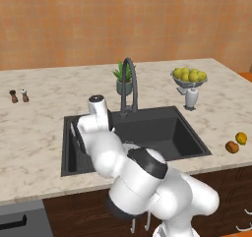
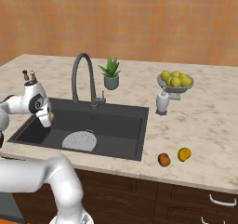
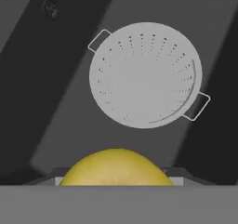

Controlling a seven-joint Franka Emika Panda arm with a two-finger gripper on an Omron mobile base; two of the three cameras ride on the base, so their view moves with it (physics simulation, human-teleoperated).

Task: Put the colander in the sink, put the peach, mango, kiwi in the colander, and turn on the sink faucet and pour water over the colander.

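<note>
The pale grey-white colander (image 2: 80,141) lies empty on the floor of the dark sink (image 2: 116,121), at its middle front. In the hand view the colander (image 3: 145,75) sits just ahead, with the drain (image 3: 50,7) beyond it. My gripper (image 2: 46,118) hangs over the sink's left part, above and to the left of the colander, shut on a yellow fruit (image 3: 116,168) that looks like the mango. A brown kiwi (image 2: 163,160) and an orange-yellow peach (image 2: 184,154) rest on the counter right of the sink. The gooseneck faucet (image 2: 83,74) stands behind the basin; no water shows.
A footed glass bowl of yellow-green fruit (image 1: 189,76) and a small white soap dispenser stand at the back right. A potted plant (image 1: 123,78) sits beside the faucet (image 1: 129,78). Two small shakers (image 1: 18,96) stand far left. The counter's front edge is near the kiwi (image 1: 232,147).
</note>
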